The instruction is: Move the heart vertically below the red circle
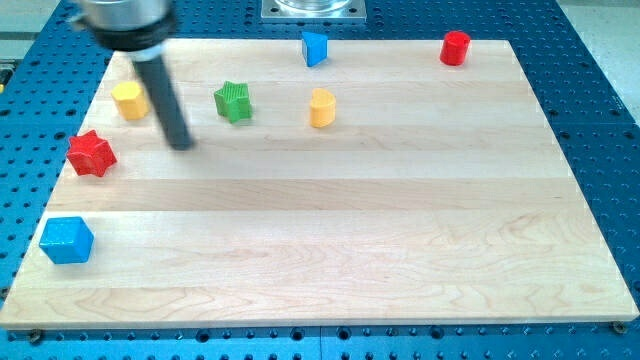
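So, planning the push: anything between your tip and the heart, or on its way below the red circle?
The green star lies just above the straight line from my tip to the yellow heart. From there to below the red circle, nothing visible.

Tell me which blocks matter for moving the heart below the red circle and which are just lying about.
Job: yellow heart, red circle, my tip.
Lying about: yellow hexagon, green star, red star, blue cube, blue block.

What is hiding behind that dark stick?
My rod covers the right edge of the yellow block and some board. My tip touches no block. Nothing else shows there.
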Available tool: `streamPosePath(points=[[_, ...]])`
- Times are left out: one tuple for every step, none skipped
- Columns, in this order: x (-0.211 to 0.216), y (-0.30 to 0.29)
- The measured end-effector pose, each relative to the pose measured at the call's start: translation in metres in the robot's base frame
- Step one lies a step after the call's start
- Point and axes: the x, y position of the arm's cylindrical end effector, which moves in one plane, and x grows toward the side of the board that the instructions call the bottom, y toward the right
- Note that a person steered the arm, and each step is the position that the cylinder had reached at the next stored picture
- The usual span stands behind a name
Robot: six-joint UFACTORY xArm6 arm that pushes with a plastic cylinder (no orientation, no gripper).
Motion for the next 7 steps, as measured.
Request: streamPosePath(points=[[-0.046,0.075],[-0.061,0.148],[-0.016,0.217],[0.019,0.277],[0.005,0.225],[0.033,0.238],[0.036,0.244]])
